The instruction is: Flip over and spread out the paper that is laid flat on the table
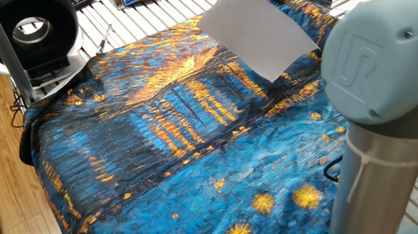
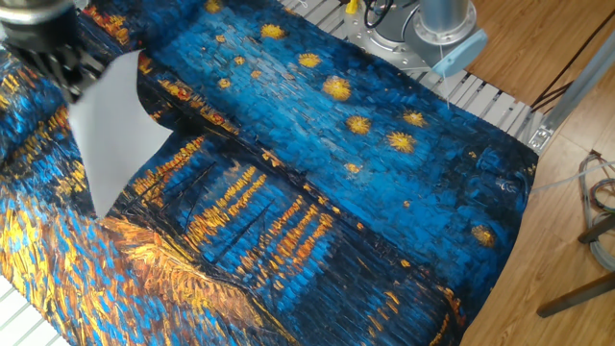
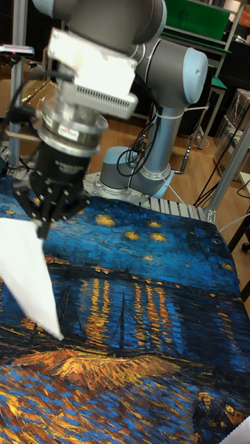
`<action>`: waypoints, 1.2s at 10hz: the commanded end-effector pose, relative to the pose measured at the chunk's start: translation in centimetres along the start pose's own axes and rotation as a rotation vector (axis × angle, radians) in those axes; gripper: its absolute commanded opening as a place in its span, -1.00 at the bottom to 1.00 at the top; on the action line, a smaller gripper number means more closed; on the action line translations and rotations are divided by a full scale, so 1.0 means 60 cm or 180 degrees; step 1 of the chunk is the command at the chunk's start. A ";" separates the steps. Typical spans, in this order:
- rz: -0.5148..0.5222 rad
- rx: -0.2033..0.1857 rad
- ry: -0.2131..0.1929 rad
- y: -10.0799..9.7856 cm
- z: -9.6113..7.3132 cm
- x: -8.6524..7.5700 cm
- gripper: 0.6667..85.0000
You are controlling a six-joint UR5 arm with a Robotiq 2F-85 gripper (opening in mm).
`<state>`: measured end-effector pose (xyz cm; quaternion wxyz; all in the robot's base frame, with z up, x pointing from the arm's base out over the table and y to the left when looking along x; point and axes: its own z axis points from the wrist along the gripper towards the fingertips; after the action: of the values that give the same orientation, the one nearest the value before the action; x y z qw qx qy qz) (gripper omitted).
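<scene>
My gripper (image 3: 43,220) is clenched on the paper's (image 3: 28,277) top edge, the sheet dangling below it, long axis tilted down, low corner just above the blue-clothed worktop (image 3: 153,305), not yet spread.

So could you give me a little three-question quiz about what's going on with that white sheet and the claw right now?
1. True or false: the thin white paper sheet lies flat on the blue and orange painted-pattern cloth.
2. What grips the sheet's top edge? A) the black two-finger claw B) a clamp C) nothing
3. Fill in: the sheet's lower corner points ____ towards the cloth.

Key: 1 false, it hangs lifted and tilted. 2 A. 3 down.
</scene>
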<state>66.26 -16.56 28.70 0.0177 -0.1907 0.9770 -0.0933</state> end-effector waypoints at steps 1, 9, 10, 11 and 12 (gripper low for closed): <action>-0.0271 0.0176 0.0044 -0.051 -0.039 0.003 -0.99; -0.0265 0.0270 -0.0086 -0.059 -0.042 -0.017 -0.99; -0.0085 0.0190 -0.0174 -0.041 -0.033 -0.029 -0.99; 0.0154 -0.0035 -0.0248 0.002 -0.019 -0.040 -0.99; 0.0345 -0.0221 -0.0310 0.042 -0.005 -0.052 -0.99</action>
<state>68.24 -17.16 30.50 0.0429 -0.2012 0.9725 -0.1092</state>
